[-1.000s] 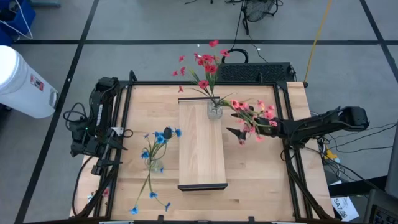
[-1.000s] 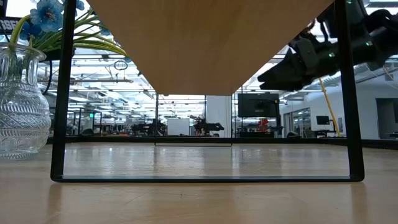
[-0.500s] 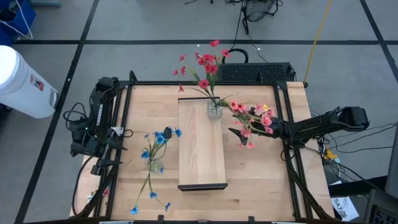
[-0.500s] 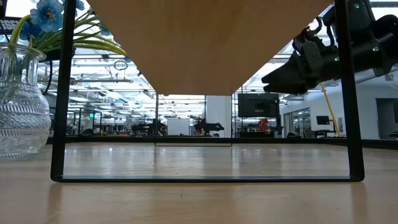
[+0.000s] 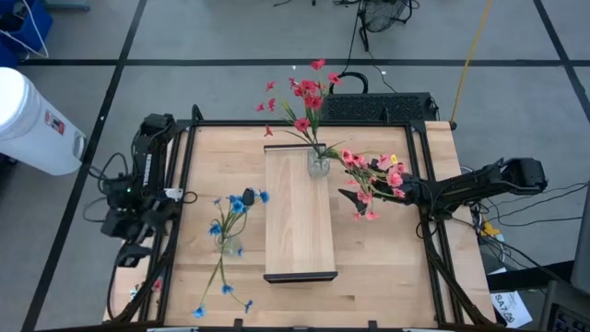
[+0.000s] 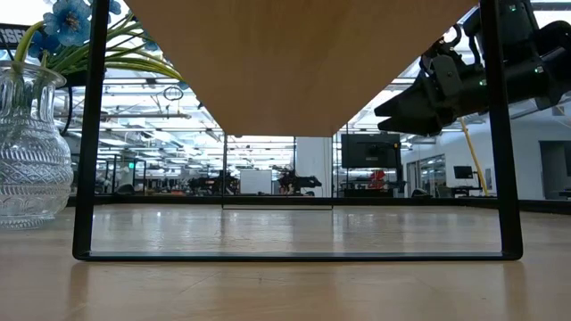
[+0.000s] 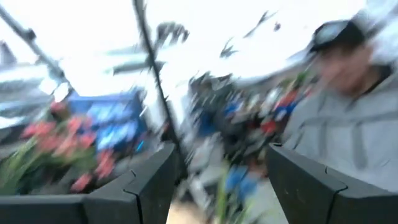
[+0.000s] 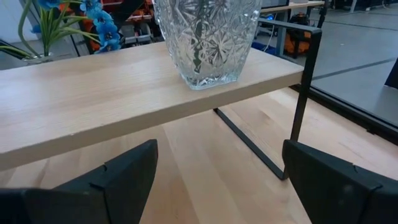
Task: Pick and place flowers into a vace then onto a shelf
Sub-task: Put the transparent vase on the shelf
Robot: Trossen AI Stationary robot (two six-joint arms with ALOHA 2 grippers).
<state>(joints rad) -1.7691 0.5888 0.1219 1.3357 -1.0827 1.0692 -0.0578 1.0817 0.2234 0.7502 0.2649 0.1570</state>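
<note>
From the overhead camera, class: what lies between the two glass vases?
Bare shelf board and bare tabletop separate the red-flower vase from the blue-flower vase, high view.

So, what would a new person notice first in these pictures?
Probably the cut-glass vase of red-pink flowers standing at the far end of the pale wood shelf. Next, the second glass vase with blue flowers on the table left of the shelf, and the open right gripper hovering beside the shelf.
</note>
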